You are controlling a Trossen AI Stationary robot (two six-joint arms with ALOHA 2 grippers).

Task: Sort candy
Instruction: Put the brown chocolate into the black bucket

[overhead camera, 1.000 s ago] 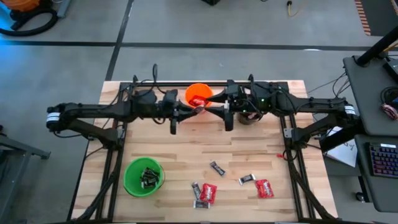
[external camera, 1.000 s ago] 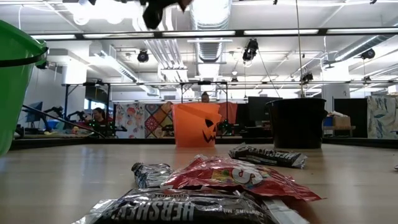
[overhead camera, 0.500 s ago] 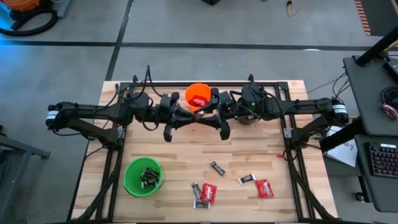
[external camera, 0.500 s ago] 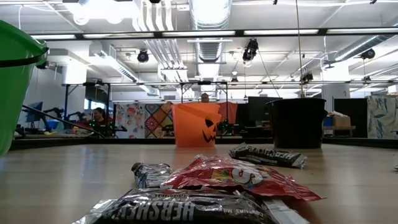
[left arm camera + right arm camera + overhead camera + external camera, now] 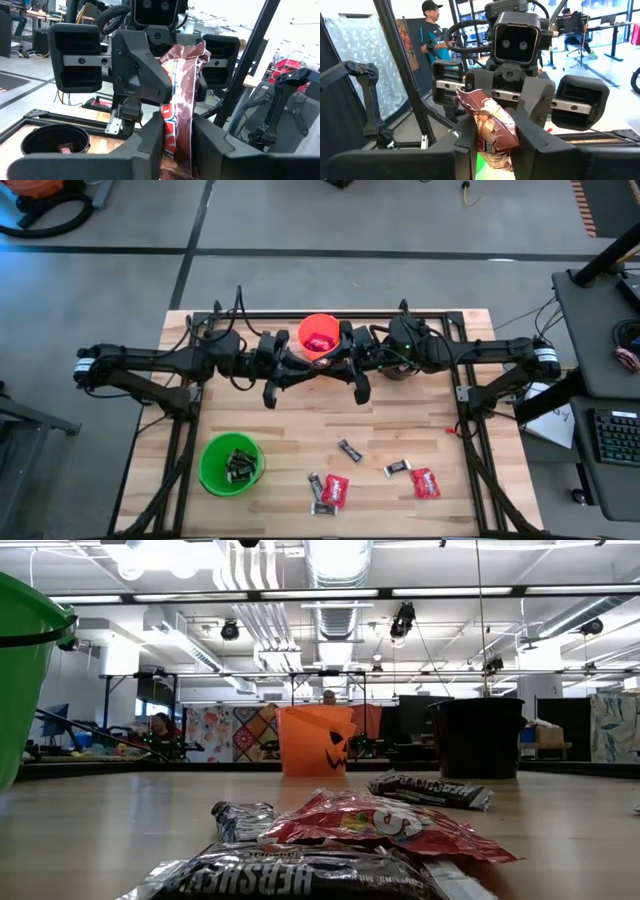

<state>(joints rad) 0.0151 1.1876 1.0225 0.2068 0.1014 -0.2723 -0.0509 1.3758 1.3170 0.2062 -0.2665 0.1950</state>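
A reddish-brown candy bar (image 5: pixel 182 100) (image 5: pixel 490 131) is held up between both grippers, just on the near side of the orange cup (image 5: pixel 318 335). My left gripper (image 5: pixel 177 150) (image 5: pixel 307 366) comes in from the left and is shut on the bar. My right gripper (image 5: pixel 492 155) (image 5: pixel 335 364) faces it from the right, also shut on the bar. More candy lies near the table's near edge: red packets (image 5: pixel 335 490) (image 5: pixel 425 482) and dark mini bars (image 5: pixel 348 450) (image 5: pixel 397 468). The same pile fills the low view's foreground (image 5: pixel 370 825). My left gripper pinches one end of the bar (image 5: pixel 175 135) between its two fingers (image 5: pixel 150 145), coming in level from the table's left. The bar is lifted clear and reaches across to the other gripper. My right gripper pinches the bar's opposite end (image 5: pixel 492 142) between its two fingers (image 5: pixel 532 142), level from the table's right. The crinkled wrapper stands out past the fingers toward the left gripper.
A green cup (image 5: pixel 231 463) (image 5: pixel 20 680) holding dark bars stands near the near left corner. A black cup (image 5: pixel 55 142) (image 5: pixel 478 738) sits under my right arm. The orange cup (image 5: pixel 315 740) holds a red piece. People show in the room beyond (image 5: pixel 436 35).
Both arms shifted a little toward the table's near edge together, keeping the bar between them. A dark gripper part that showed at the top of the low view has left that view. Over the last half second my right gripper has shut on the bar.
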